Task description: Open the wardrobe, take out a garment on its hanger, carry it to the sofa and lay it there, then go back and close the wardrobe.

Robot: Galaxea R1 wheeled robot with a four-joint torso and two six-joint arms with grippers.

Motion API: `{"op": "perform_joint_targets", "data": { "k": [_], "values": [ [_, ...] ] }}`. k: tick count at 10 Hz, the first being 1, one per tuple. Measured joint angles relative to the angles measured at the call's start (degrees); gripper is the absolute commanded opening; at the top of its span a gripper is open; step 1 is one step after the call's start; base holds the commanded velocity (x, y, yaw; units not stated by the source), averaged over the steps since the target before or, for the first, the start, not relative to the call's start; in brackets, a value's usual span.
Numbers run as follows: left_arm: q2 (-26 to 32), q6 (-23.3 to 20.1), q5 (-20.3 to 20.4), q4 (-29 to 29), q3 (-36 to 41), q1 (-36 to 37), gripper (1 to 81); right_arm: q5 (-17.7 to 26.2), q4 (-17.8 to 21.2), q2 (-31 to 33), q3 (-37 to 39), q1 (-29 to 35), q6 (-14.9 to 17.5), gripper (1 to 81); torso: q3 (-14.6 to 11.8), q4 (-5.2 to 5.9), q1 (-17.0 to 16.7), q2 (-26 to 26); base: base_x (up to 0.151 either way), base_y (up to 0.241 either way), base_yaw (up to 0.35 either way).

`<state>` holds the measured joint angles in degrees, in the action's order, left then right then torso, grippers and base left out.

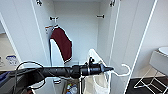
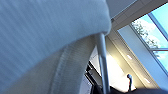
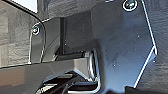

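White walls and white panels are surrounding the wardrobe [image 1: 77, 32], which is standing open with both doors swung wide. Inside it, a maroon jacket [image 1: 62, 43] is hanging from the rail on the left. In front of the wardrobe, the left gripper [image 1: 110, 68] is clenching the hanger [image 1: 123, 71], and the T-shirt [image 1: 98, 80] is dangling below it. Right of the wardrobe, a wire-legged table [image 1: 155, 75] is standing on dark floor. Whether the right gripper is clenched I cannot tell.
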<state>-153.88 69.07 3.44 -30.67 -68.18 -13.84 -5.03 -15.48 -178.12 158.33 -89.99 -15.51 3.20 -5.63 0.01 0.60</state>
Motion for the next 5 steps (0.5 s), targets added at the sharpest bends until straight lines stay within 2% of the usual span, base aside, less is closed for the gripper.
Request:
{"op": "perform_joint_targets", "data": {
  "k": [5],
  "values": [
    [0.5, 0.0, -0.2, -0.1, 0.3, 0.0, 1.0, -0.8, 0.0, -0.1, 0.0, -0.2, -0.1, 81.1, 0.0, 0.00, 0.0, 0.0, 0.000, 0.000, -0.204]
  ]
}}
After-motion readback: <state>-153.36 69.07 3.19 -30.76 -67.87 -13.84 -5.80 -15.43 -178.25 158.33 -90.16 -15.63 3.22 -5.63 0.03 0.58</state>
